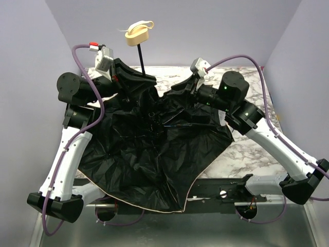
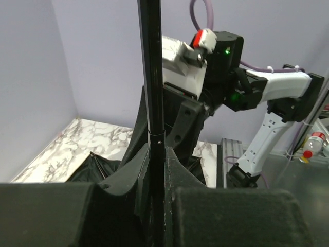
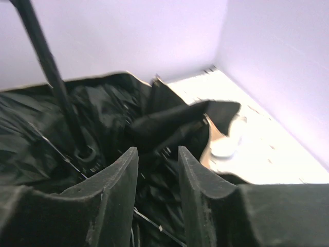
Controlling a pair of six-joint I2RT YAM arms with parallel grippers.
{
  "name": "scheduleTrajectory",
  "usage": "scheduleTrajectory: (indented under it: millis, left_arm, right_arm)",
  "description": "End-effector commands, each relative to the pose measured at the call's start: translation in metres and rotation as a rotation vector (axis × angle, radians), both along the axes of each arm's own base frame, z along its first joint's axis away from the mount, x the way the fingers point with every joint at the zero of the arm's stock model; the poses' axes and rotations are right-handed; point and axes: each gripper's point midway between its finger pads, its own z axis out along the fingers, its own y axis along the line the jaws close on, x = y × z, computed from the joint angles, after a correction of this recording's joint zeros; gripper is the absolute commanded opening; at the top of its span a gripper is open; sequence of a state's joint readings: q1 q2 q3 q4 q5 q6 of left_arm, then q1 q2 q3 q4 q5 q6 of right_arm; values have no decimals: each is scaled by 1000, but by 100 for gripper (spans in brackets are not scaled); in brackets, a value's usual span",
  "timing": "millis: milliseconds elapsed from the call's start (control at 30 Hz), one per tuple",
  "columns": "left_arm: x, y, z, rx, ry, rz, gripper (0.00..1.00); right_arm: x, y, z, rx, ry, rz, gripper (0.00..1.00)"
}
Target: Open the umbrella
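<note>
Left gripper [image 2: 154, 164] clamps the umbrella shaft [image 2: 150, 77]; right gripper [image 3: 158, 170], jaws apart and empty, hovers at one o'clock over the half-spread canopy [image 1: 149, 164]. Next, probably: spread it until it locks.

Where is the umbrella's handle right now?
In the top view, the tan handle is high at the back, left of centre, atop the black shaft gripped by the left gripper.

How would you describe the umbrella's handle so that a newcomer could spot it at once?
Black umbrella fabric spreads over the marble table. From its middle a thin black shaft rises. The handle caps it: a tan oval with a pale strap, unlike the black shaft and fabric below.
</note>
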State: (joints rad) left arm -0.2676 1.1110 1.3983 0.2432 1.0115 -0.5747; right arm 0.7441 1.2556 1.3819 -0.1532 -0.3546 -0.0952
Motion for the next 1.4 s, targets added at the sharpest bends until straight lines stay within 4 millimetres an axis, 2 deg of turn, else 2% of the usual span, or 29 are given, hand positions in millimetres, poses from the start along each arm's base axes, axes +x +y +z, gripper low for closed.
scheduleTrajectory:
  millis: [0, 167, 400, 567, 733, 833, 900, 1000, 1133, 1200, 1300, 1367]
  left_arm:
    - [-24, 2, 21, -23, -86, -65, 0]
    - [-31, 1, 27, -30, -80, -115, 0]
    - [-46, 0, 29, -26, -65, -184, 0]
    - [-56, 0, 34, -34, -59, -221, 0]
    - [-62, 2, 40, -39, -75, -228, 0]
    - [-62, 2, 40, -39, -76, -227, 0]
    - [-61, 2, 39, -36, -73, -222, 0]
    - [-54, 1, 35, -29, -62, -191, 0]
    - [-33, 1, 29, -24, -56, -106, 0]
    - [-24, 0, 26, -16, -44, -81, 0]
    - [-14, -3, 22, -9, -28, -77, 0]
    - [-9, -4, 20, -8, -16, -76, 0]
  right_arm:
    - [-25, 31, 13, 103, 116, 219, 36]
    - [-34, 58, -4, 136, 250, 365, 30]
    - [-22, 78, -43, 98, 305, 401, 28]
    - [9, 81, -94, 10, 321, 268, 31]
    - [41, 69, -146, -116, 244, 114, 39]
    - [61, 57, -165, -183, 212, 35, 40]
    - [72, 48, -163, -200, 188, -12, 42]
    - [73, 37, -133, -168, 175, -6, 47]
    - [46, 36, -69, -86, 104, 96, 64]
    - [36, 31, -45, -47, 87, 107, 72]
    - [26, 23, -28, -46, 57, 113, 86]
    - [20, 20, -17, -45, 33, 126, 87]
